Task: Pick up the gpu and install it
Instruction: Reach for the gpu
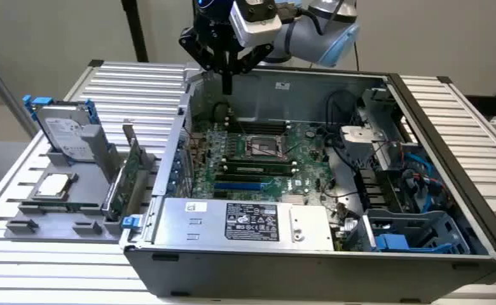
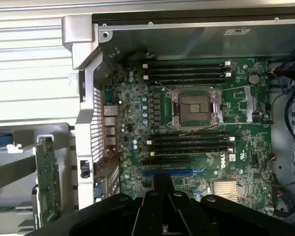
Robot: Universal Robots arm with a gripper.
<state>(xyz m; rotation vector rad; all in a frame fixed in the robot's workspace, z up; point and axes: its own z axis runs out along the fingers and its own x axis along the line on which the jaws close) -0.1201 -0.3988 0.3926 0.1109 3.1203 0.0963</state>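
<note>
The gpu (image 1: 131,175) stands on edge in a grey holder (image 1: 57,216) outside the computer case, at the exterior view's left. In the wrist view its green circuit board (image 2: 46,177) shows beside the case wall. My gripper (image 1: 227,88) hangs above the rear left corner of the open case, well apart from the gpu, with its fingers shut together and nothing between them. The wrist view has the gripper (image 2: 162,183) over the motherboard (image 2: 196,123), close to the blue expansion slot (image 2: 167,173).
A silver hard drive with blue rails (image 1: 68,135) and a processor chip (image 1: 53,185) sit in the same holder. Inside the case are the empty CPU socket (image 1: 263,146), memory slots (image 1: 257,168), the power supply (image 1: 240,222), cables and a blue drive cage (image 1: 409,232).
</note>
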